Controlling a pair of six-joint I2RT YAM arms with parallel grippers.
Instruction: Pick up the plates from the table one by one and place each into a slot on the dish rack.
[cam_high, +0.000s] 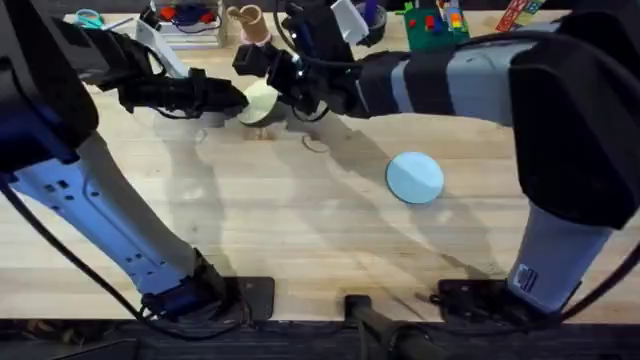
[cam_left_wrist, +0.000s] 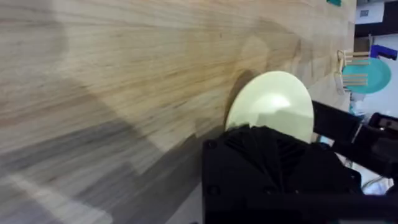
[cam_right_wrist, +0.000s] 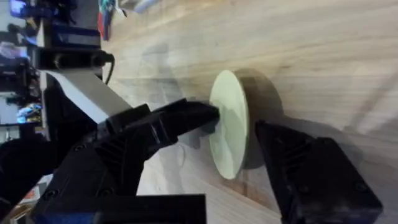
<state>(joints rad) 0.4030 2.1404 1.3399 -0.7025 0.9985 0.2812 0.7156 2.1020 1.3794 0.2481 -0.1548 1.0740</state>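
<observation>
At 11 o'clock on the table (cam_high: 300, 230), yellow plate (cam_high: 260, 101) up on edge between two grippers. Left gripper (cam_high: 235, 97) in from 9 o'clock at the plate's rim; clamped on it, own black body covering the contact in left wrist view. Right gripper (cam_high: 285, 90) in from 3 o'clock, fully open, straddling the plate face to face: one finger (cam_right_wrist: 186, 118) clear of the front, the other just beside the back, thin gap. Looks like a handover or a two-arm steadying, held on edge probably so it can drop between rack pegs. Blue plate (cam_high: 415, 177) flat on the table toward 3 o'clock, well apart, not yet picked. Rack (cam_left_wrist: 353, 68) seen in left wrist view past the yellow plate, teal plate (cam_left_wrist: 373, 78) at it. Risk: plate tipping if one side lets go early
</observation>
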